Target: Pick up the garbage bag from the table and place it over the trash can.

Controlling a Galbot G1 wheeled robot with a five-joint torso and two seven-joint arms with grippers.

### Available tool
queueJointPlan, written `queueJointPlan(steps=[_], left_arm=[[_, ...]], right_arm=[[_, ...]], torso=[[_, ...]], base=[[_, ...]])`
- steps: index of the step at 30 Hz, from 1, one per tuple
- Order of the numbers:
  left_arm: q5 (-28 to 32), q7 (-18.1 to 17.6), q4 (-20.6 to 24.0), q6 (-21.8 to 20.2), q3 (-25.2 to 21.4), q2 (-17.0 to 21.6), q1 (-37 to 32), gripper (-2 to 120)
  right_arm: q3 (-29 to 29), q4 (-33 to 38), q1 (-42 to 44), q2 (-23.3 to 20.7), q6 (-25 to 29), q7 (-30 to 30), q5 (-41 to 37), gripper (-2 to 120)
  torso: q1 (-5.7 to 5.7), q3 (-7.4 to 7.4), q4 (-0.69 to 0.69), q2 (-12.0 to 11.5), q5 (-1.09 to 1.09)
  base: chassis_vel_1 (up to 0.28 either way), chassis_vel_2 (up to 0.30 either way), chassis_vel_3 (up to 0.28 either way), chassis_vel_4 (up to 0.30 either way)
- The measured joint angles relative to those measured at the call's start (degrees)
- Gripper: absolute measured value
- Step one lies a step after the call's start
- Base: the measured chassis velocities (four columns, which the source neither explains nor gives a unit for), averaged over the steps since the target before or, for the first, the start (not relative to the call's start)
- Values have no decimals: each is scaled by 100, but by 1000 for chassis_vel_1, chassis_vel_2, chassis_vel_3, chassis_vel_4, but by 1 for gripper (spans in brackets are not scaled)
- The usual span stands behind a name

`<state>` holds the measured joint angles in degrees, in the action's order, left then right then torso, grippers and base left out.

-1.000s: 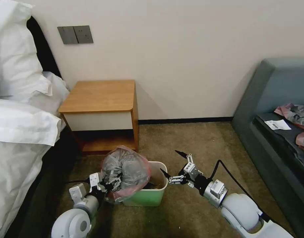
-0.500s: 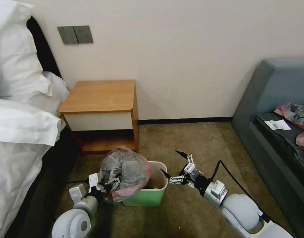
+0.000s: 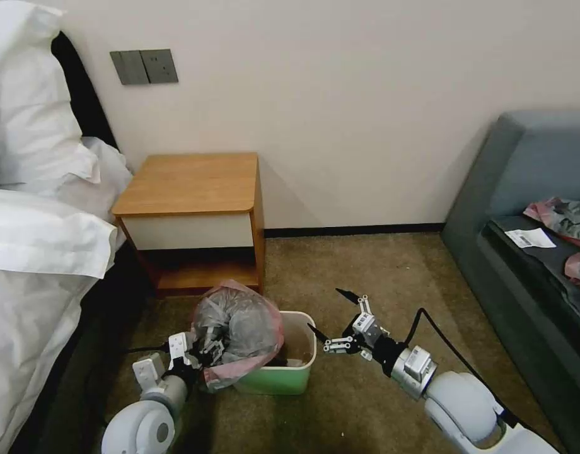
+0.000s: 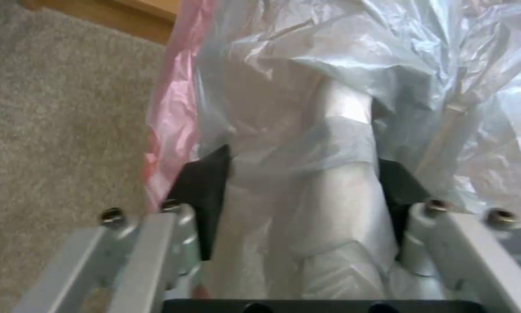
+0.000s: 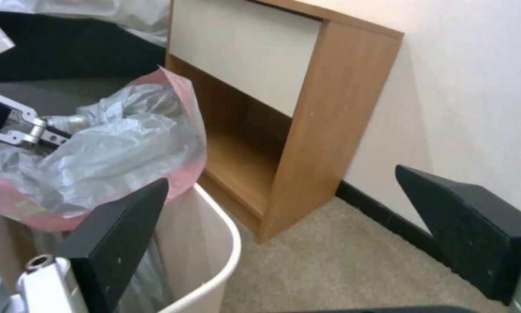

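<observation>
The left gripper [image 3: 205, 349] is sitting low at the trash can's [image 3: 278, 381] left rim, its black fingers [image 4: 205, 191] closing around a bunched fold of the garbage bag [image 3: 239, 328]; the left wrist view is showing the grey plastic lying between them, not yet squeezed. The bag is billowing above the left half of the can, its pink band draping over the near left corner while the right part of the can's opening is lying uncovered. The right gripper [image 3: 324, 313] is hovering just beside the can's right rim with its fingers spread wide apart, gripping nothing. The can is standing on the carpet [image 3: 365, 271] in front of the nightstand [image 3: 192, 183], whose top is bare.
</observation>
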<state>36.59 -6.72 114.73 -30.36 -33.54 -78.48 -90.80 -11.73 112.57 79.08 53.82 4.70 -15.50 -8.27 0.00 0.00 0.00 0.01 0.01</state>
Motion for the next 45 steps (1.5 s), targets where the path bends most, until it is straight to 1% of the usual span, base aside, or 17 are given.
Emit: queueJointPlan(steps=[3, 5, 8, 11, 18, 22, 24, 26, 28, 30, 31, 34, 35, 36, 37, 38, 45], left_arm=[[-1, 1, 23, -5, 7, 2, -2, 33], [-1, 2, 31, -7, 14, 2, -3, 30], [-12, 4, 44, -9, 17, -3, -12, 15], [-32, 5, 50, 9, 17, -3, -26, 9], [-78, 6, 71, 85, 24, -9, -49, 9], [-209, -33, 88, 344, 34, -36, -85, 9], [-328, -91, 110, 588, 37, -66, -116, 9], [-524, -121, 118, 1045, 53, -111, -162, 9], [-600, -123, 130, 1186, 53, -130, -173, 9], [-788, -126, 185, 1614, 52, -210, -227, 9], [-788, -126, 185, 1614, 52, -210, -227, 9], [-955, -81, 312, 2069, 49, -325, -289, 9], [-955, -81, 312, 2069, 49, -325, -289, 9], [-1044, -22, 376, 2266, 49, -374, -312, 9], [-1302, 85, 481, 2662, 56, -472, -337, 9], [-1414, 126, 500, 2826, 57, -498, -343, 9], [-2081, 245, 538, 3440, 57, -562, -417, 9]], right_arm=[[-2, 0, -9, -10, 1, -3, 2, 100], [-2, 2, -13, -11, 1, -3, 2, 100], [1, 15, -16, -18, 1, -2, 1, 100], [1, 19, -12, -27, 1, 0, -1, 100], [-2, 45, -12, -39, -2, 6, -8, 100], [8, 79, -20, -13, 0, 62, -15, 100], [19, 129, -23, 39, 42, 169, -44, 100], [35, 283, -12, 125, 103, 296, -138, 100], [37, 338, -4, 150, 121, 322, -166, 100], [60, 643, 58, 261, 175, 395, -295, 100], [60, 643, 58, 261, 175, 395, -295, 100], [169, 1035, 108, 355, 170, 563, -533, 100], [169, 1035, 108, 355, 170, 563, -533, 100], [240, 1212, 113, 392, 137, 658, -676, 100], [385, 1483, 109, 440, 39, 806, -963, 100], [430, 1576, 104, 456, -7, 839, -1083, 100], [655, 1778, -12, 473, -294, 848, -1825, 100]], torso=[[0, 0, 0, 0, -1], [0, 0, 0, 0, -2], [0, 0, 0, 0, -1], [0, 0, 0, 0, -1], [0, 0, 0, 0, -2], [0, 1, 0, -1, -3], [0, 1, -1, -1, -2], [0, 1, 0, -1, -2], [0, 1, 0, -1, -1], [0, 1, 0, -1, -1], [0, 1, 0, -1, -1], [0, 1, 0, -1, -2], [0, 1, 0, -1, -2], [0, 1, 0, -1, -1], [0, 0, 0, -1, -1], [0, 1, 0, -1, -1], [0, 1, -1, -1, -1]], base=[[0, 0, 0, 0], [0, 0, 0, 0], [0, 0, 0, 0], [0, 0, 0, 0], [0, 0, 0, 0], [0, 0, 0, 0], [0, 0, 0, 0], [0, 0, 0, 0], [0, 0, 0, 0], [0, 0, 0, 0], [0, 0, 0, 0], [0, 0, 0, 0], [0, 0, 0, 0], [0, 0, 0, 0], [0, 0, 0, 0], [0, 0, 0, 0], [0, 0, 0, 0]])
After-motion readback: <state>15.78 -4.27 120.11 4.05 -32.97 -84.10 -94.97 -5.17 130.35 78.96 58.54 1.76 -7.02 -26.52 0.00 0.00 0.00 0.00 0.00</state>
